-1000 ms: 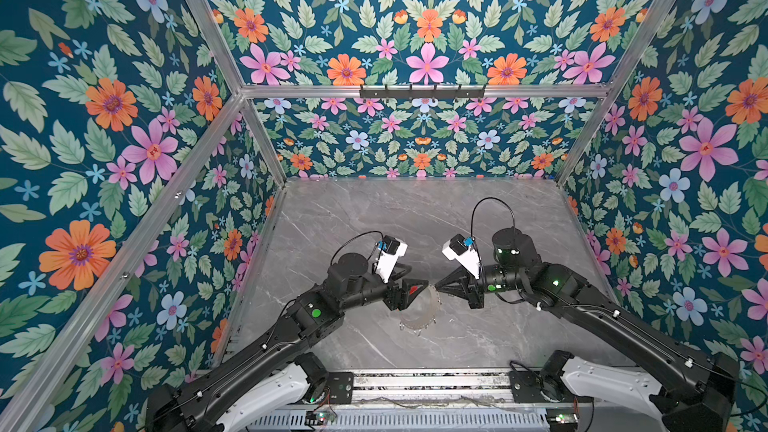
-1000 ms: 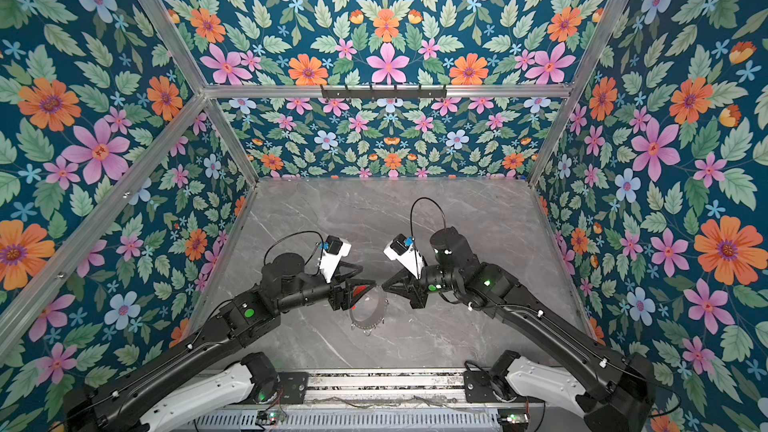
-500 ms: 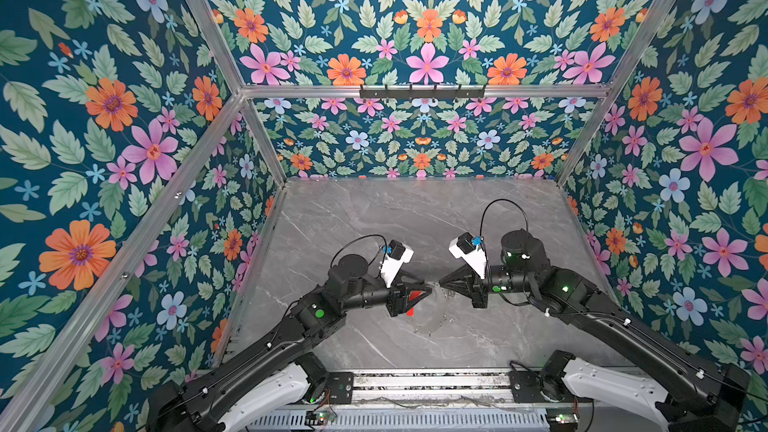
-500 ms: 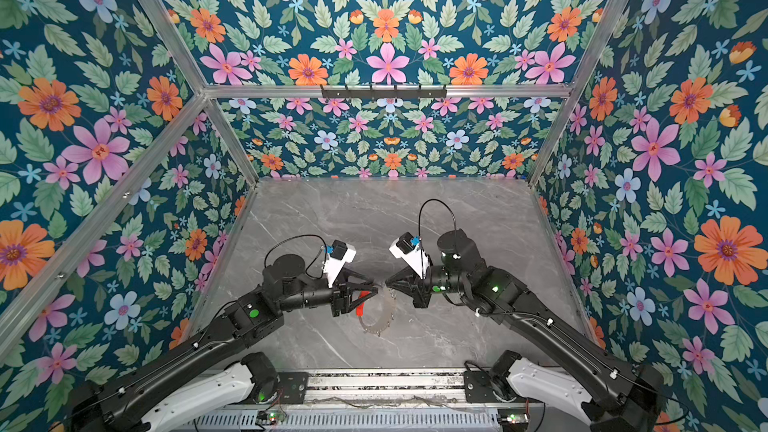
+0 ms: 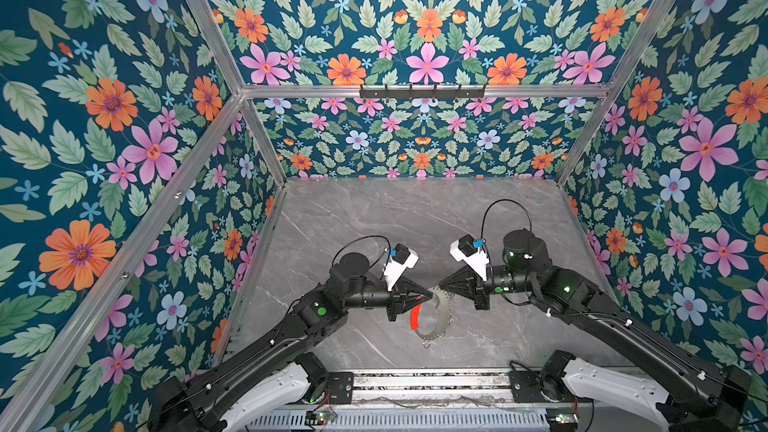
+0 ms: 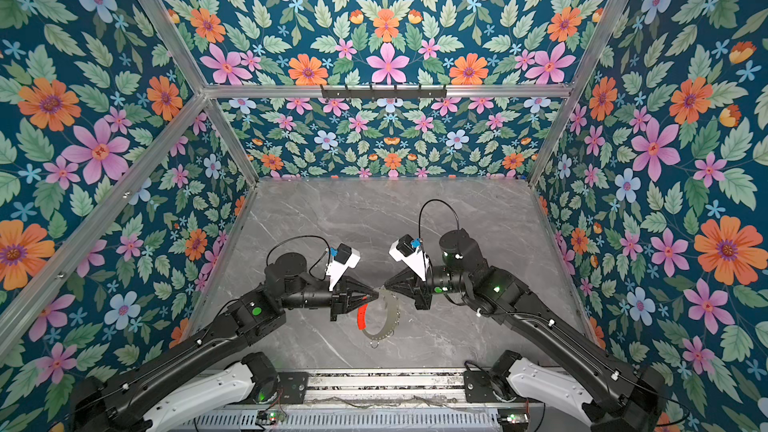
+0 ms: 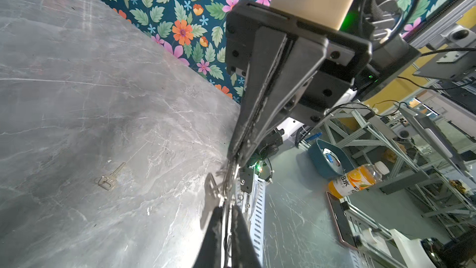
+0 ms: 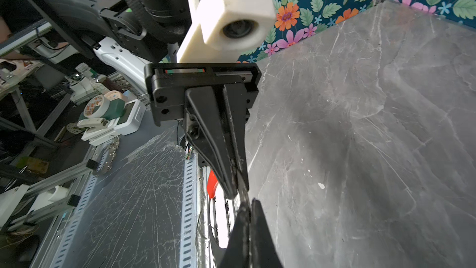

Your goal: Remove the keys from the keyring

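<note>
table (image 5: pixel 374 222): grey marble slab, floral panels on three sides.

left gripper (image 5: pixel 429 296): jaws clenched, tip set at the top arc of the keyring. whether it pinches the hoop itself or a small fitting on it cannot be told.

right gripper (image 5: pixel 442 285): jaws clenched on the same top arc, tip just beside the left tip. in the right wrist view the grey band runs between its fingers (image 8: pixel 262 243).

keyring (image 5: pixel 448 310): hangs below the two tips, near the front middle of the table. contact of its lower edge with the slab cannot be told.

red sleeve (image 5: pixel 414 316): on the arc nearest the left arm.

key (image 7: pixel 109 179): one lies flat on the table, apart from the hoop, split ring attached.

small loop (image 5: pixel 426 344): at the hoop's lowest point.
</note>
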`<state>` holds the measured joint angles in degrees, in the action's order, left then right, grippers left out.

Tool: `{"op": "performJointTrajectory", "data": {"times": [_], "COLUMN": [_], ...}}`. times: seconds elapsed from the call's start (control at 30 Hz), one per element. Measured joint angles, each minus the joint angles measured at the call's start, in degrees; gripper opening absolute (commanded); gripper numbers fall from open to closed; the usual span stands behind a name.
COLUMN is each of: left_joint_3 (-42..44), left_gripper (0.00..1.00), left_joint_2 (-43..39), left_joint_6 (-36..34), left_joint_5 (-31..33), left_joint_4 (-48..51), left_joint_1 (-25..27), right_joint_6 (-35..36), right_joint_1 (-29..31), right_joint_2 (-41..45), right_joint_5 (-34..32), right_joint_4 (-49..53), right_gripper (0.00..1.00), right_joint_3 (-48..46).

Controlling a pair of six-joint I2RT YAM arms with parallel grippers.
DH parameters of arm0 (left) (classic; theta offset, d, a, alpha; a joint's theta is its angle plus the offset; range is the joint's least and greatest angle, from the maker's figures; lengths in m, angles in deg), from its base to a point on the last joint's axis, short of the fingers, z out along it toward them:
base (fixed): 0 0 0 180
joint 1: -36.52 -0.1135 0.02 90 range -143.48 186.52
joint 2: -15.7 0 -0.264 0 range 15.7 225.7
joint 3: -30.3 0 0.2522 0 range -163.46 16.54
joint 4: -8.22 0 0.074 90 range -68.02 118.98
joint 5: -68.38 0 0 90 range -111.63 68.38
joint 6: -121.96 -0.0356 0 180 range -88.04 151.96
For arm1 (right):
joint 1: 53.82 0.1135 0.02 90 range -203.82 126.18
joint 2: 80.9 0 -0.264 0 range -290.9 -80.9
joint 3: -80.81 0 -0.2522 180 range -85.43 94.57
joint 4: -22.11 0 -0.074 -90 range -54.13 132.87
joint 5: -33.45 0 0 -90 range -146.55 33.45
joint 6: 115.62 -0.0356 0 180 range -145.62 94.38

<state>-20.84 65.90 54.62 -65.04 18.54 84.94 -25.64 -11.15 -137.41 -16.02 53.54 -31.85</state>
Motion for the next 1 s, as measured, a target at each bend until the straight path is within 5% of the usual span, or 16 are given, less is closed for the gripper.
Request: {"op": "performJointTrajectory", "data": {"times": [0.3,0.53,0.73,1.0], "left_joint_3": [-0.81,-3.45,-5.27,-5.97], "left_gripper": [0.00,0.00,0.00,0.00], "left_joint_2": [1.60,3.19,3.52,2.99], "left_joint_6": [0.57,0.39,-1.77,-3.10], "left_joint_5": [-10.32,-12.98,-13.18,-9.57], "left_joint_4": [-0.35,-1.33,-0.35,1.66], "left_joint_1": [0.02,0.07,0.07,0.07], "right_joint_6": [1.99,2.05,0.39,-4.11], "right_joint_1": [0.00,0.26,0.20,0.22], "right_joint_2": [-0.66,-0.57,2.95,7.63], "right_joint_5": [8.98,11.76,10.14,1.57], "right_joint_4": [-0.22,-1.25,-2.93,-4.33], "right_gripper": [0.00,0.35,0.47,0.50], "right_joint_3": [1.09,0.44,-1.44,-4.17]}}
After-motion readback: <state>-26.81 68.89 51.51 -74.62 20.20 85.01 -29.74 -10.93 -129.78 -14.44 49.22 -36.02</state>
